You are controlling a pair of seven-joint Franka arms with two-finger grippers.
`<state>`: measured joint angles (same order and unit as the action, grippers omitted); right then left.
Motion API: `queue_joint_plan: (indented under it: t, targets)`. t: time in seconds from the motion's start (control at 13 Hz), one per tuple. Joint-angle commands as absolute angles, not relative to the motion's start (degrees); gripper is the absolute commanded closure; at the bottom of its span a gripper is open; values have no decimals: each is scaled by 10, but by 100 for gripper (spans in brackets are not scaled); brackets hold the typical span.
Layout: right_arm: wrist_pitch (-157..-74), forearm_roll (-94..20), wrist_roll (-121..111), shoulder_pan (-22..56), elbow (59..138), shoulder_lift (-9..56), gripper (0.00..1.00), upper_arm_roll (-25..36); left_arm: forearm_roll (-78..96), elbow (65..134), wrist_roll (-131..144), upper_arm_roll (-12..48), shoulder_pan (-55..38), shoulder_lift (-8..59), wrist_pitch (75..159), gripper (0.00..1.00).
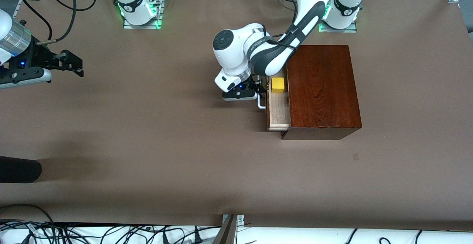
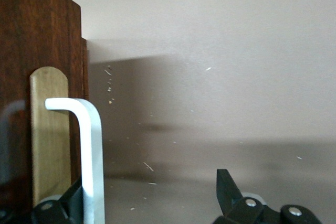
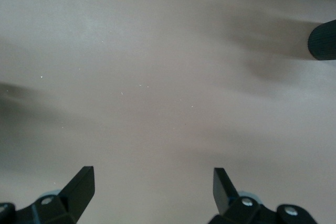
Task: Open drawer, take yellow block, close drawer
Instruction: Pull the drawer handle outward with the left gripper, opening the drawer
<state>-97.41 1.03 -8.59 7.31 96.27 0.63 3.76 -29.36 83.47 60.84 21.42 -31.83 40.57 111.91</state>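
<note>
Yellow block [image 1: 278,85] — small, stiff, likely light — sits in the drawer [image 1: 278,111] beside my spread left hand [image 1: 259,88]; I'd pinch its flat sides, while my right hand [image 1: 75,65] waits spread.

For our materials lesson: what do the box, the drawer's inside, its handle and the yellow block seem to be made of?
Box: glossy dark wood, grain visible. Drawer: pale unfinished-looking wood. Handle: smooth white bar, perhaps plastic or painted metal. Yellow block: plain, evenly coloured; material unclear.
</note>
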Motion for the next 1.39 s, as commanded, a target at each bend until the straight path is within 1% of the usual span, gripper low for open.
queue_joint_plan:
  t: [0.0,0.31,0.54,0.69,1.0,1.24,1.31]
  targets:
    - [-965,2,-83,68,952,10,0,35,-278,768,613,214,-345,442,1124,0]
    - [-964,3,-83,68,952,10,0,35,-279,742,630,214,-361,465,1124,0]
    - [-964,3,-84,68,952,10,0,35,-279,735,622,214,-360,461,1123,0]
    - [-964,3,-84,68,952,10,0,35,-279,728,621,214,-359,447,1102,0]
    - [-965,3,-85,68,952,10,0,34,-279,726,614,217,-359,397,1026,0]
    - [-968,4,-87,68,948,10,0,34,-278,726,521,215,-346,332,923,0]
    - [-964,3,-78,69,945,11,0,33,-268,726,506,217,-325,309,895,0]
